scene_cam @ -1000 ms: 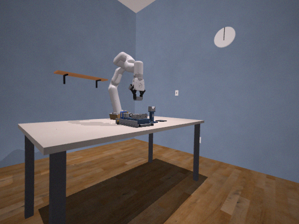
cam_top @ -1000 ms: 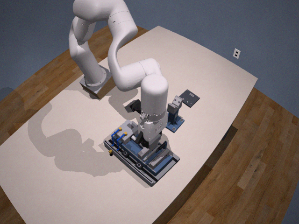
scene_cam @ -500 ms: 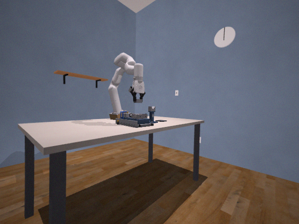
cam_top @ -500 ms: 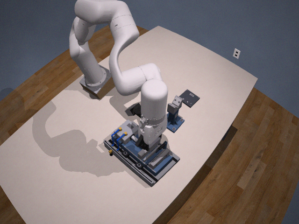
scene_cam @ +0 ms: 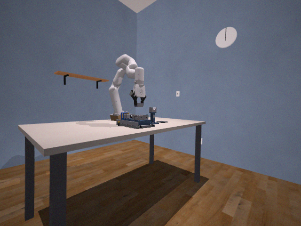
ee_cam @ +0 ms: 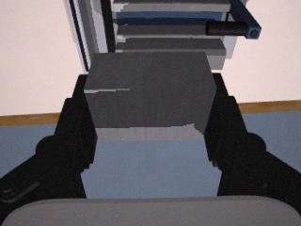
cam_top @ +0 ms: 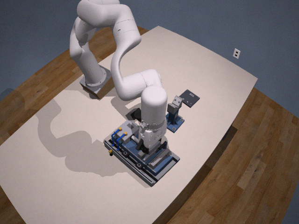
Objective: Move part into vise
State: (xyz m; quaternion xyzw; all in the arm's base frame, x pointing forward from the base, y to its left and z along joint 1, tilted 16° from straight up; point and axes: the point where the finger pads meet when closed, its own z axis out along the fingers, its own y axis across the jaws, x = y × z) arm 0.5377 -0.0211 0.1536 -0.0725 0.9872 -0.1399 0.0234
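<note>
My gripper [ee_cam: 150, 92] is shut on the part [ee_cam: 149, 96], a grey block held between the two black fingers. In the exterior view the gripper [scene_cam: 138, 104] hangs in the air above the vise [scene_cam: 136, 120] with the part [scene_cam: 138, 104] clear of it. In the top view the gripper [cam_top: 147, 151] is over the open vise [cam_top: 145, 154], between the jaws. The wrist view shows the vise [ee_cam: 169, 13] below and ahead, with the work stop rod [ee_cam: 229, 28] at the right. I cannot tell which way the milled slot faces.
The V-block [cam_top: 174, 108] stands on a blue base to the right of the vise. The dark infeed plate [cam_top: 189, 97] lies beyond it, with nothing on it. The air cylinder with blue hoses [cam_top: 119, 138] is at the vise's left end. The arm's base [cam_top: 96, 83] is at the back.
</note>
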